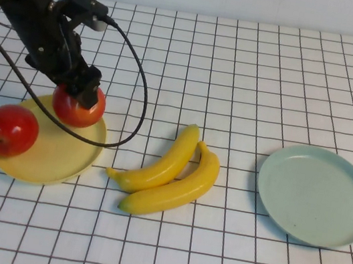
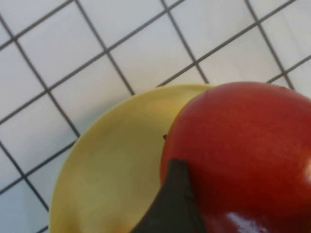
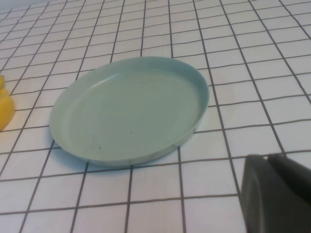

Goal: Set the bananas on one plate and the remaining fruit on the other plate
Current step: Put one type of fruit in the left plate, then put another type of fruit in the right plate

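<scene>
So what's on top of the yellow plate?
One red apple sits on the yellow plate, and another is held over it. The left pincer grips the far one; beneath them is covered. The right pincer is near the blue-green plate.

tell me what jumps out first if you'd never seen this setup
The left gripper grips a red apple over the far edge of the yellow plate, where a second apple sits at the left rim. Two bananas lie side by side mid-table, and the blue-green plate sits bare at the right, near the right gripper.

Blue-green plate [image 3: 129,109] on gridded table [image 3: 252,63]
</scene>
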Motion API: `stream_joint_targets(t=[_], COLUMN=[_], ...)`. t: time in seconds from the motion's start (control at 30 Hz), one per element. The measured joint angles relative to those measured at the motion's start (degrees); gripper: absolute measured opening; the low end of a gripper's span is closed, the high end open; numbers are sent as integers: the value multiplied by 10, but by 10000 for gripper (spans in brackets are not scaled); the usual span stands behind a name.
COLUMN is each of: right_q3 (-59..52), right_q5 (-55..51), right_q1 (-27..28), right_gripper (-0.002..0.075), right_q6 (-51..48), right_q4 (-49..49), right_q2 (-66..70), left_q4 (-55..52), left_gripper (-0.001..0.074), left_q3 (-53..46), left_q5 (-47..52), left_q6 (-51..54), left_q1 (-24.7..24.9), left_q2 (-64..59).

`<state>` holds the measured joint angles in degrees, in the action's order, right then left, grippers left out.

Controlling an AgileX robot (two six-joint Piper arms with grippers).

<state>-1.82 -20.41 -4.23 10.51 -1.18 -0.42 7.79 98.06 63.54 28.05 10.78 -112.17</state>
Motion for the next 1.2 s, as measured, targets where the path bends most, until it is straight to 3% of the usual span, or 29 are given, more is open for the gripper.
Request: stream_joint_targets(t=[0.1,0.2,0.27,0.57,0.9,1.0,1.2], right_q3=[0,0,0,0,0,0,0], right_q5=[0,0,0,0,0,0,0], right_q1=[0,0,0,0,0,0,0], right_gripper=[-17,-17,-17,-17,-17,-17,-17], right_q6=[0,0,0,0,0,0,0], right_q4=[0,0,0,0,0,0,0], right_q2=[0,0,0,0,0,0,0], left_q4=[9,13,24,34,36,44,76], left_gripper=[547,644,666,668,668,668,668], left_q3=[0,0,0,0,-7,-59,-265], left_q5=[-4,6,24,52,-31,-73,-198], left_q6=[23,19,17,17,27,33,34], left_q1=[0,-9,-21,-39,0,6,6], left_q2=[0,0,0,5,146,224,397])
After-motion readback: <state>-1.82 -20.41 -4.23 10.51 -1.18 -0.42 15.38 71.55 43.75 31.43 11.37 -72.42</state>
